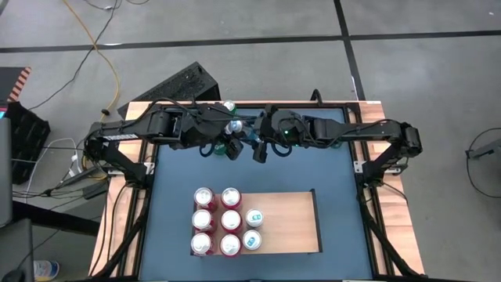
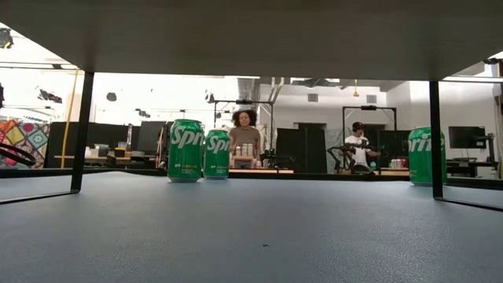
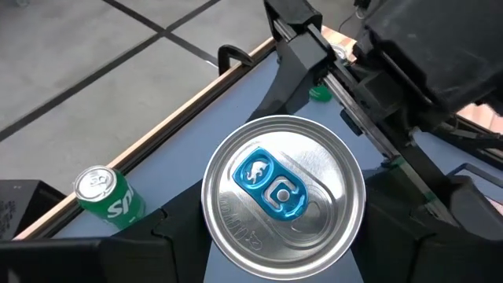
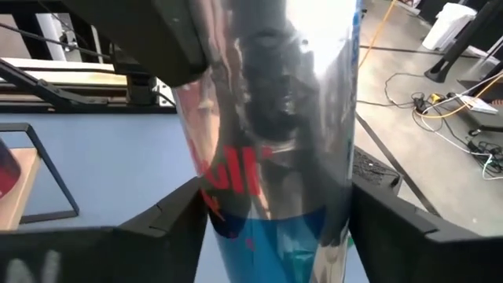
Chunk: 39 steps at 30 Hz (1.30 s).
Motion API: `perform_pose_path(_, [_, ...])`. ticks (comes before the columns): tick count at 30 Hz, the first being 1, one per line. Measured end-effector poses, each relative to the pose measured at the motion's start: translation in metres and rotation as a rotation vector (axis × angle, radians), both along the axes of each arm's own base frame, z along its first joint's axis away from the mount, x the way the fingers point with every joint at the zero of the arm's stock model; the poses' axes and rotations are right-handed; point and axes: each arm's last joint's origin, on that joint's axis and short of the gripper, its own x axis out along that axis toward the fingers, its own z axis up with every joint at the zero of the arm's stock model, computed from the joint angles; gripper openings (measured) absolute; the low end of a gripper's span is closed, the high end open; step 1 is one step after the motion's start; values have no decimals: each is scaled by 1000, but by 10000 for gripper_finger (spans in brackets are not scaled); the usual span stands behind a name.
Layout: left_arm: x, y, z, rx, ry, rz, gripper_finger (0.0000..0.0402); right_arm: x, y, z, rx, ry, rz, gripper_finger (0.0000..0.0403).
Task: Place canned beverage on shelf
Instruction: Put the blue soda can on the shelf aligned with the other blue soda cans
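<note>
Overhead, both arms meet over the far half of the blue table (image 1: pixel 172 204), well beyond the shelf (image 1: pixel 290 223). The shelf, a pale tan board, lies on the near half of the table and carries eight cans: six red-topped cans (image 1: pixel 217 222) in two columns at its left end, and two pale-topped cans (image 1: pixel 253 229) just beside them toward the middle; the right half of the board is bare.

The left gripper (image 3: pixel 283 236) is closed on the silver-and-blue can (image 3: pixel 284 193): its two dark fingers (image 3: pixel 177 228) press the can's opposite sides, with the blue pull tab facing the wrist camera. The can is held tilted above the table, beyond the shelf's far edge.

The right gripper (image 4: pixel 275 228) brackets the same can (image 4: pixel 275 157) from the opposite side. Its fingers (image 4: pixel 169 216) stand close along the can's reflective wall; whether they touch it cannot be told.

A green Sprite can (image 3: pixel 110 196) stands on the table near the far rim (image 3: pixel 189 98), beyond the held can. In the low view, two green cans (image 2: pixel 196 149) stand side by side on the far table edge, a third green can (image 2: pixel 421 156) well apart to their right. Two people (image 2: pixel 245 134) are visible in the room behind.
</note>
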Motion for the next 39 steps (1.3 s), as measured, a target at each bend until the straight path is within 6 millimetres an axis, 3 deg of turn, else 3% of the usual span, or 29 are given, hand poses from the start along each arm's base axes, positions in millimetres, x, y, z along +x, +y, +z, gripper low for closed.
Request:
perform_pose_path(8, [0,0,0,2,9,-23,229,0,2,-1,4,7,2,181])
perform_pose_path(17, [0,-3,2,44,47,-158,313,1,8,0,65,-25,30,178])
perform_pose_path(20, [-5,-3,13,44,8,-182,338,2,9,3,104,-62,71,178])
perform_pose_path(23, [-19,-5,37,60,-75,-202,350,0,12,6,118,-69,102,182])
perform_pose_path(28, [-51,-13,74,118,-194,-259,352,-22,15,16,141,-163,148,180])
perform_pose_path(32, [-79,-24,94,181,-261,-315,352,-58,26,10,222,-368,198,183])
perform_pose_path(36, [-102,-29,106,216,-311,-347,352,-90,42,-17,327,-472,190,189])
perform_pose_path(39, [-110,-29,108,228,-318,-314,352,-96,58,-33,328,-490,165,187])
